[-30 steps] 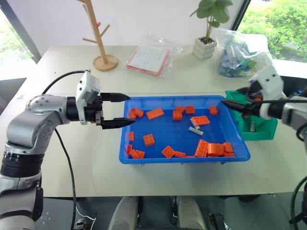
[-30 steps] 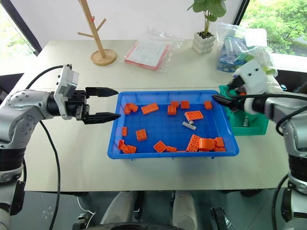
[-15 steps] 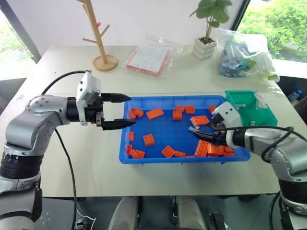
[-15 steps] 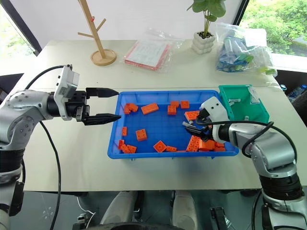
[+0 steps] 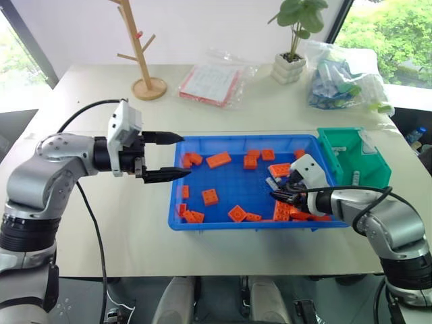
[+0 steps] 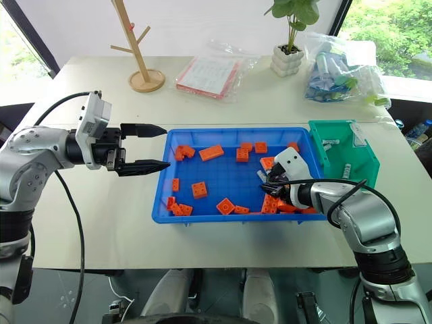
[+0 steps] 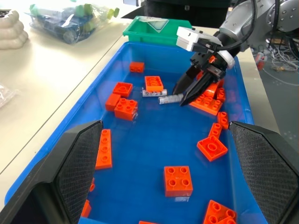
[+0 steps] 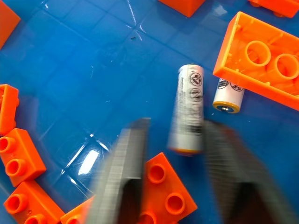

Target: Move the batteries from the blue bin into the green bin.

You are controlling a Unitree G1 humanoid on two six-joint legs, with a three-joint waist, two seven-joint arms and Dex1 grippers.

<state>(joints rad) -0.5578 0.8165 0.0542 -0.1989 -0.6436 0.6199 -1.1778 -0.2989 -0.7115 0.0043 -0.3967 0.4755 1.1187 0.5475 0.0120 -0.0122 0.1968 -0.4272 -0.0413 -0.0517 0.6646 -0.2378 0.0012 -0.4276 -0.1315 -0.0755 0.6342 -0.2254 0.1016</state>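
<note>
Near edge: the right gripper (image 8: 173, 128), angled down into the blue bin (image 5: 256, 224), had its fingers drawn in on a battery (image 8: 187, 114) lying among orange bricks (image 5: 210, 197), evidently for lifting. A second battery (image 8: 229, 98) lay just beside. Mid-field: the left gripper (image 5: 184, 155), fingers apart, waited clear. Beyond: the green bin (image 5: 351, 158), the destination.

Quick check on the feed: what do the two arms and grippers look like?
Both arms are silver-grey metal with black joint bands and loose black cables. Each wrist carries a white block. The left gripper and right gripper each have two slim black pointed fingers with mesh-textured pads.
</note>
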